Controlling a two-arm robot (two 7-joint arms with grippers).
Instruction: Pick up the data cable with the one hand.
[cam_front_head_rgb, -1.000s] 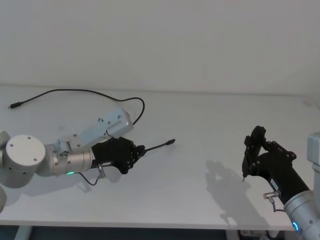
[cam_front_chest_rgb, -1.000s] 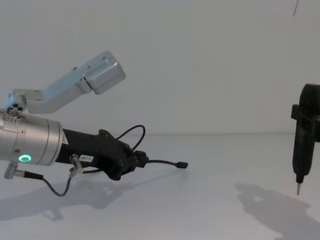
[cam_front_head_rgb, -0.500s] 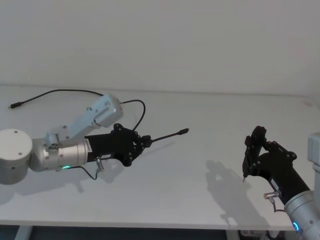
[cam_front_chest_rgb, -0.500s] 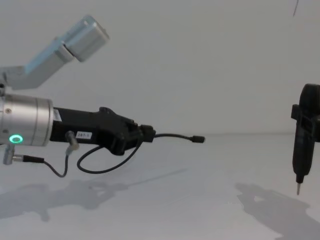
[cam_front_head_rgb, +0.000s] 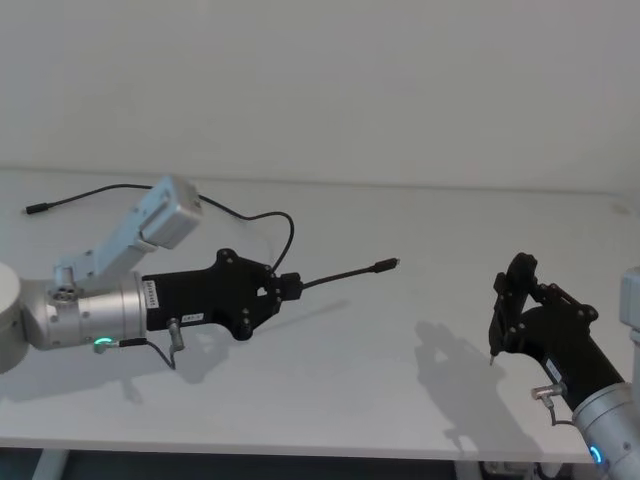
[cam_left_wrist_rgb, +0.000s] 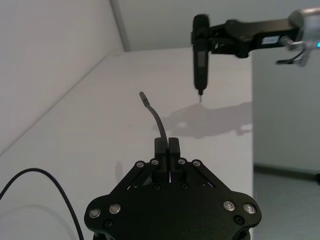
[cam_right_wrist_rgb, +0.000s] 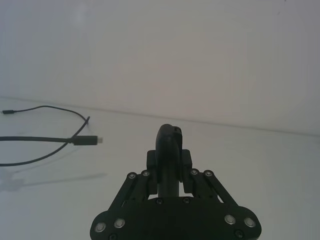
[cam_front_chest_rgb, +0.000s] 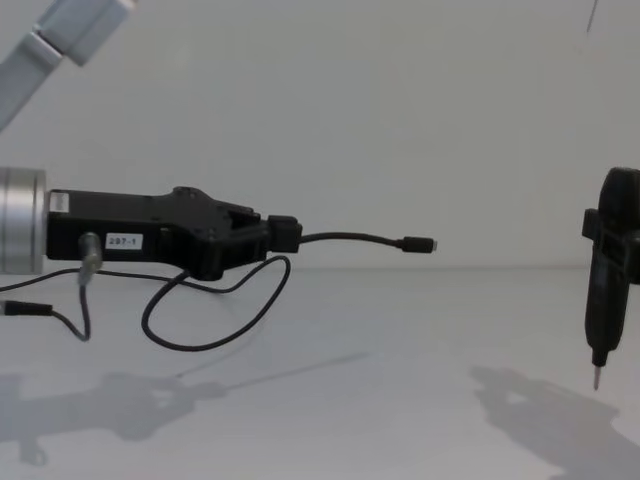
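And the left claw (cam_front_head_rgb: 290, 287) is clenched on the data cable (cam_front_head_rgb: 345, 274) near its plug (cam_front_head_rgb: 383, 265), a sound hold for a light, floppy-looking cord, right claw (cam_front_head_rgb: 508, 305) parked over the desk (cam_front_head_rgb: 380, 410).

1 black cable (cam_front_head_rgb: 340, 275), 2 grippers (the left gripper (cam_front_head_rgb: 290, 286) clamps the cable near its plug, the right gripper (cam_front_head_rgb: 512, 305) hangs apart), 1 white table (cam_front_head_rgb: 350, 400).

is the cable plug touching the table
Apart: chest view shows the left claw holding the cable, its plug in clear air above the table.
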